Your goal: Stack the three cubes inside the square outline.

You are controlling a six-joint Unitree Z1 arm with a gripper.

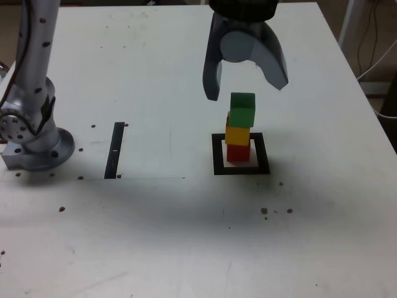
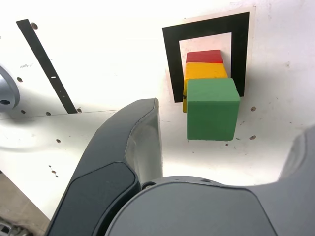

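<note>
Three solid-coloured cubes make one tower, to the right of a flat straight black strip (image 1: 115, 150) in the exterior view: red block (image 1: 238, 153) inside the thick black square outline (image 1: 262, 153), yellow block (image 1: 237, 136) on it, green block (image 1: 242, 110) topmost, seemingly a little offset. Above, the dark gripper (image 1: 247, 91) stands wide open.
</note>
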